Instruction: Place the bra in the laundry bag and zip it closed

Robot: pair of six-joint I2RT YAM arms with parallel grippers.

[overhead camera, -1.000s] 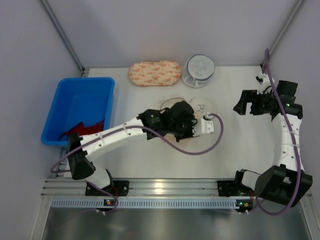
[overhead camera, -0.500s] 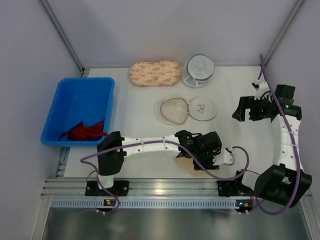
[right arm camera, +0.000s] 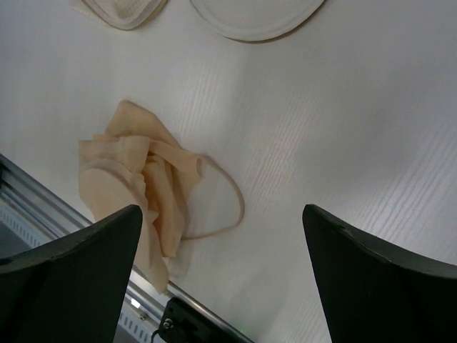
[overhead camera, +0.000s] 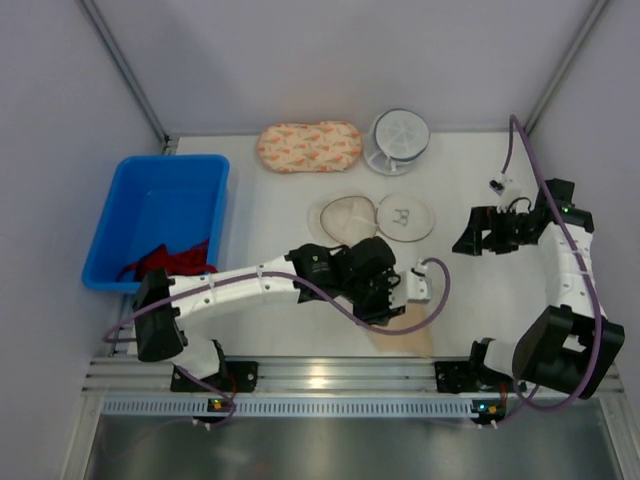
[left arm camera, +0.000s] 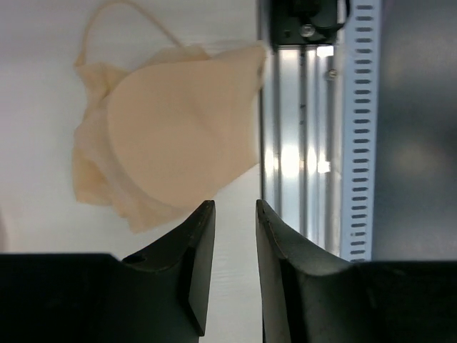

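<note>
The beige bra point(overhead camera: 407, 341) lies crumpled at the table's near edge, partly over the metal rail; it also shows in the left wrist view point(left arm camera: 171, 143) and the right wrist view point(right arm camera: 132, 189), strap looped out. The laundry bag point(overhead camera: 376, 217) lies open mid-table as two flat mesh domes, empty; its edges show in the right wrist view point(right arm camera: 250, 18). My left gripper point(overhead camera: 388, 305) hovers just behind the bra, jaws a narrow gap apart and empty point(left arm camera: 235, 206). My right gripper point(overhead camera: 468, 233) is wide open and empty, right of the bag point(right arm camera: 221, 214).
A blue bin point(overhead camera: 130, 200) with a red cloth point(overhead camera: 160, 262) stands at the left. A peach floral pouch point(overhead camera: 308, 146) and a white round ribbed container point(overhead camera: 398, 138) sit at the back. The aluminium rail point(overhead camera: 320, 375) runs along the near edge.
My left gripper swung from over the bag to the near edge, then drew back a little. The bra now lies uncovered by the rail. My right gripper shifted slightly left.
</note>
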